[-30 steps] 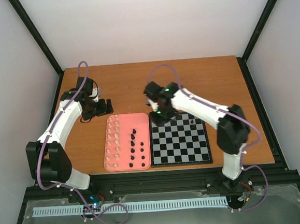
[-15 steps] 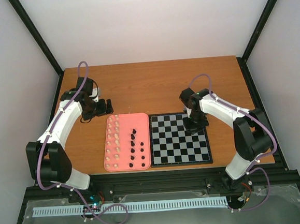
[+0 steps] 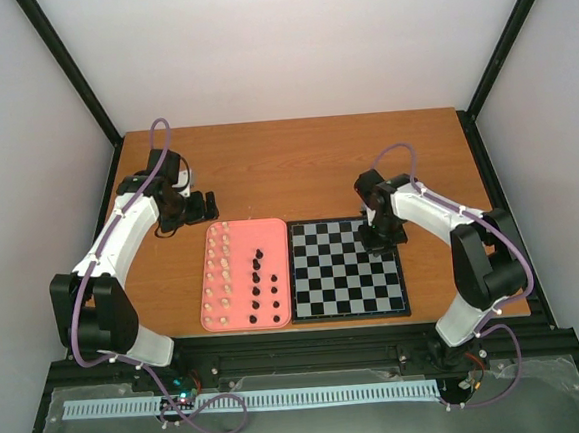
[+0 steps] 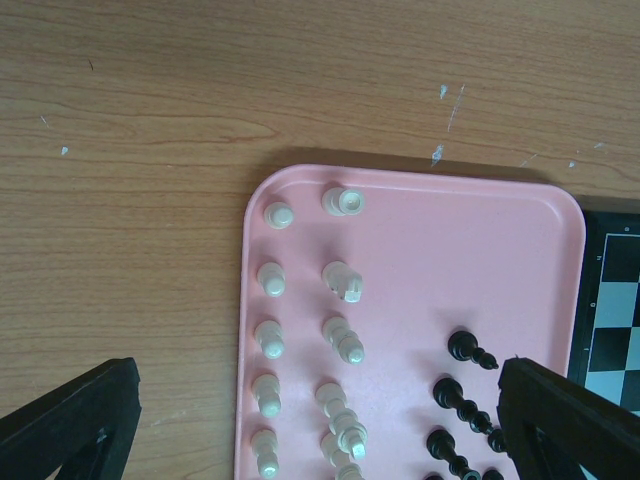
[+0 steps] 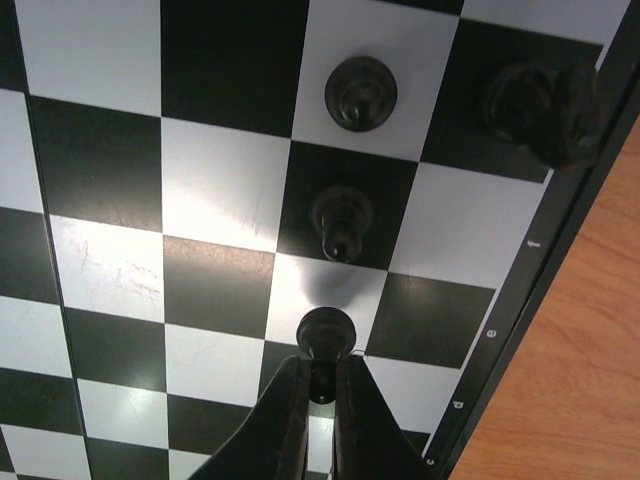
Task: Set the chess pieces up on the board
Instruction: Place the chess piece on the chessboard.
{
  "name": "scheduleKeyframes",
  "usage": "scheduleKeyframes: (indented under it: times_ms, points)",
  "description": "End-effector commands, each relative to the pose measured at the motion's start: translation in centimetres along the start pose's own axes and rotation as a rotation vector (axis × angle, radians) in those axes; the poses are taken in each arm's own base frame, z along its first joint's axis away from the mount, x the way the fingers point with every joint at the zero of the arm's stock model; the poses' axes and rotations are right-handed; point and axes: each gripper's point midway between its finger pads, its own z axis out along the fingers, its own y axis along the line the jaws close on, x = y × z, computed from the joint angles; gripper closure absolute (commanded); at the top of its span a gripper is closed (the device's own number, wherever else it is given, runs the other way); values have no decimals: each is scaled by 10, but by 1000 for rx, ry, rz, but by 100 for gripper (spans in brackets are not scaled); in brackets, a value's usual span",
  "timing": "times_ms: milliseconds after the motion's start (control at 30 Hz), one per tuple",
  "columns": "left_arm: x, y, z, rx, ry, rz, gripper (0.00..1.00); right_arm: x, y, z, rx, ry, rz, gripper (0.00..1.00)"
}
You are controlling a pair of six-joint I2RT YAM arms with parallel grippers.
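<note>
The right tool (image 5: 322, 378) is pinched narrow on a black pawn (image 5: 326, 330) over a square just inside the edge of the board (image 5: 220, 190). Two more pawns (image 5: 343, 222) stand in line straight ahead of it (one rank being filled, I judge), with a taller dark piece (image 5: 540, 100) ahead to its right. The left tool (image 4: 318, 400) hangs wide open above the pink tray (image 4: 420, 260), with cream pieces (image 4: 343, 282) and black pieces (image 4: 470, 350) below it.

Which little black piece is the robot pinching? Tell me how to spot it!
Find the checkered board and go to its far right corner, under the right gripper. Three small black pawns stand in a line there; yours is the end pawn, the only one pinched between the fingers.
</note>
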Motion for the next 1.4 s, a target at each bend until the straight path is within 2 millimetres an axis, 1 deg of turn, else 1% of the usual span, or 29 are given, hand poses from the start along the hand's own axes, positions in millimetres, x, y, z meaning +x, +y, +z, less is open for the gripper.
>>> scheduleKeyframes:
  times_ms: [0, 167, 367, 633, 800, 867, 967, 1033, 1233, 1300, 1367]
  points:
    - [-6, -4, -5, 12, -26, -4, 0, -11, -2, 3, 1, -28, -1, 97]
    - [-6, -4, -5, 9, -26, -3, 0, -16, -1, 5, -3, -21, -7, 97]
    - [-5, -3, -4, 9, -24, -4, 0, -13, -3, 10, 3, -3, -11, 97]
    - [-6, -4, -2, 11, -21, -4, 0, -10, 0, 12, -14, 11, -20, 95]
    - [-5, -3, -1, 9, -18, -4, 0, -9, 1, 11, -21, 14, -25, 85]
    - [-5, -3, -1, 9, -18, -4, 0, -9, 2, 9, -26, 8, -25, 84]
    - [-5, -3, -1, 9, -19, -4, 0, -10, 4, 2, -36, -2, -23, 82]
    - [-5, -3, -1, 11, -18, -5, 0, -10, 6, -6, -46, -8, -20, 79]
    - [-5, -4, -2, 11, -20, -4, 0, -7, 13, -47, -62, -59, -18, 62]
    - [-6, -4, -2, 11, -19, -5, 0, -8, 21, -60, -52, -77, -43, 59]
    - [-6, -4, -2, 13, -19, -7, 0, -12, 37, -68, -72, -95, -76, 58]
